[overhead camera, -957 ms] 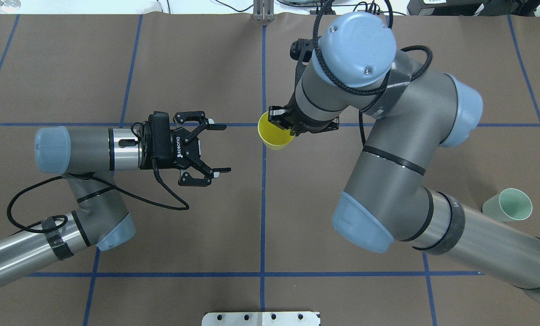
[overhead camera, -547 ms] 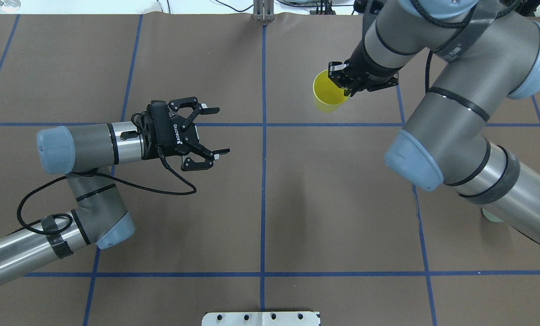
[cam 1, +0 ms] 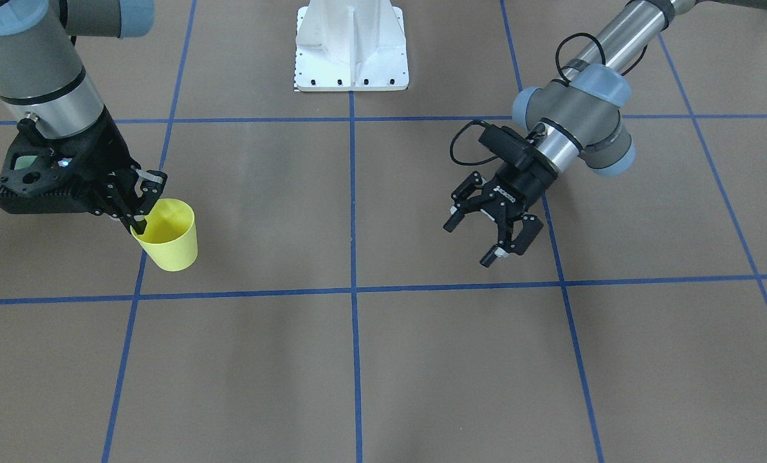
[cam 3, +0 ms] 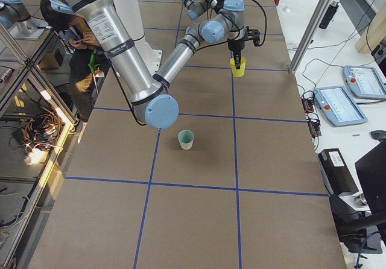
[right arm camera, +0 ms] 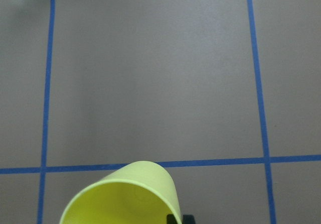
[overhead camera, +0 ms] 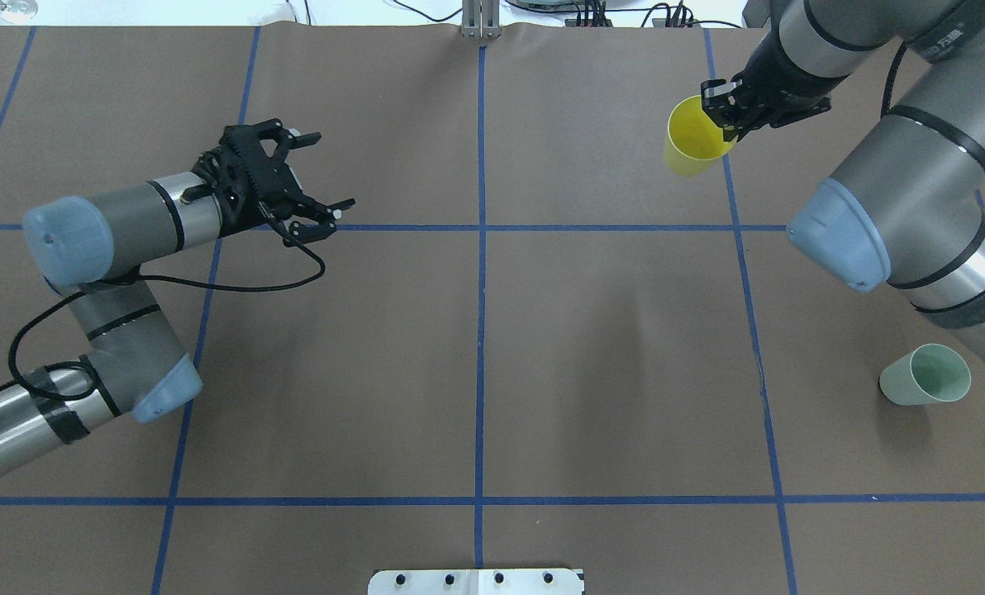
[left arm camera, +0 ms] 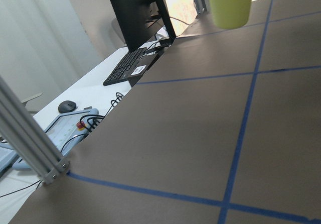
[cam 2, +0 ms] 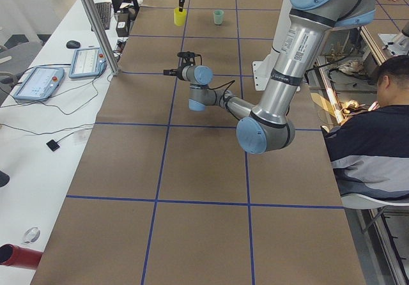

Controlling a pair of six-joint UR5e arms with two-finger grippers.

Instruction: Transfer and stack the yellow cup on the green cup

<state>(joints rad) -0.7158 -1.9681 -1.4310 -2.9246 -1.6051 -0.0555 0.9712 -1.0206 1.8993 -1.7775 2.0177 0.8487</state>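
Note:
The yellow cup hangs upright from my right gripper, which is shut on its rim, one finger inside the cup. It is over the far right part of the table and also shows in the front view and the right wrist view. The green cup stands upright on the table near the right edge, close to the right arm's forearm and well nearer the robot than the yellow cup. My left gripper is open and empty over the left half, far from both cups.
The robot's white base plate sits at the near middle edge. An aluminium post stands at the far edge. A desk with tablets and a keyboard lies beyond the far edge. A person sits by the robot's left side.
My right arm has carried the yellow cup from the table's centre to the far right. My left gripper has drawn back to the left and turned, still open. The green cup is uncovered again.

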